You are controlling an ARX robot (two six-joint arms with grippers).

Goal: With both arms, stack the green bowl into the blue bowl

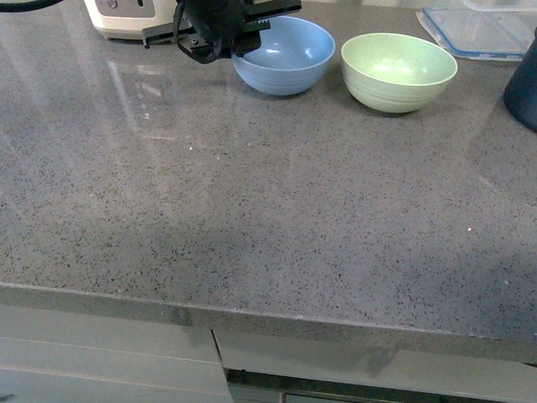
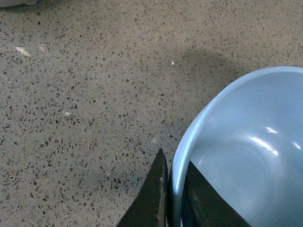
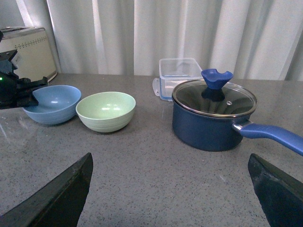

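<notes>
- The blue bowl (image 1: pixel 285 54) sits at the far side of the counter (image 1: pixel 252 218), and the green bowl (image 1: pixel 398 71) is just to its right. They're close but not touching, and both are upright and empty.
- The left gripper (image 1: pixel 222 38) is on the blue bowl's left rim. In the wrist view its fingers (image 2: pixel 154 194) straddle the rim, one outside and one inside, so it looks pinched tight.
- The right gripper (image 3: pixel 169 161) is spread wide with nothing in it, well on the near side of the bowls.
- A dark blue pot (image 3: pixel 210 120) stands to the right of the green bowl, so watch that when reaching in.
- My guess is both bowls are light and stiff, with a matte finish that's not too slippery. The thin rim is the obvious place to pinch.
- Held by one edge the green bowl will probably tip, so I'd go slow and drop it in level.
</notes>
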